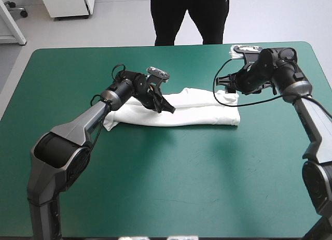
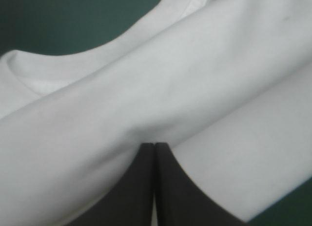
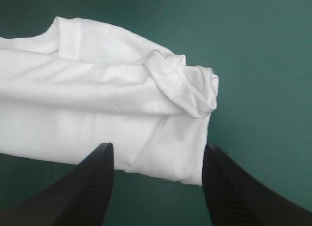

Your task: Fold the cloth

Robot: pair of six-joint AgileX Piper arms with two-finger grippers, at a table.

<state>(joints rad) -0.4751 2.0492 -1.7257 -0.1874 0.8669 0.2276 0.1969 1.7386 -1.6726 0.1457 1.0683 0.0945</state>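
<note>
On teal-green cover (image 1: 155,188), folded T-shirt (image 1: 202,113)

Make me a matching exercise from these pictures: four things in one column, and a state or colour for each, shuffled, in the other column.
Things
1. T-shirt
2. left gripper
3. right gripper
4. table cover

States
A. fingers apart, open
B. teal-green
C. white, folded into a long bundle
D. fingers shut above the cloth

Pairs: 1-C, 2-D, 3-A, 4-B
</note>
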